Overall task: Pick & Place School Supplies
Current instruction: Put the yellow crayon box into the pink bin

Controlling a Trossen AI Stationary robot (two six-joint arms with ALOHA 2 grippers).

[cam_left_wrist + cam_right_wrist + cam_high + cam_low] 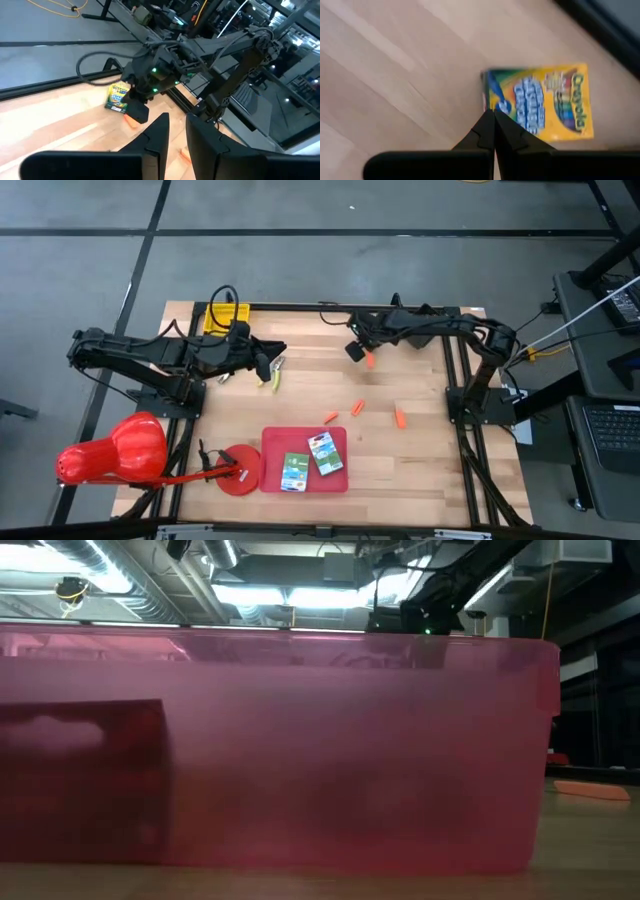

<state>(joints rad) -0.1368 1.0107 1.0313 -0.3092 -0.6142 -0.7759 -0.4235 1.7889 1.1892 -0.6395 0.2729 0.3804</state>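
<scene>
From overhead I see my left gripper [268, 365] held over the back-left part of the worktop [420, 450], just beside a yellow-green-handled hand tool [275, 375] that lies on the wood. In the left wrist view its jaws stand a little apart with nothing between them, so I read them as released.

My right gripper [355, 350] reaches in from the right side toward the back centre. In the right wrist view its fingertips [492, 122] are pressed together, clenched on nothing, hanging right above the near edge of a crayon box [540, 102] that lies flat on the wood. The left wrist view shows that same box [118, 97] beside the right arm's gripper [137, 111]. Whether the tips touch the box, I cannot tell.

An orange stick [369, 360] lies just beside the right gripper; three more short orange sticks [330, 417] [358, 407] [400, 419] are scattered mid-worktop, apart from each other.

The red tray [338, 477] sits at the front edge with two green-white packs [325, 452] lying inside, side by side. A red cone-shaped object [110, 450] rests off the front-left corner. The low view is filled by the tray's translucent red wall [300, 750], with one orange stick [592, 790] showing past its right end.
</scene>
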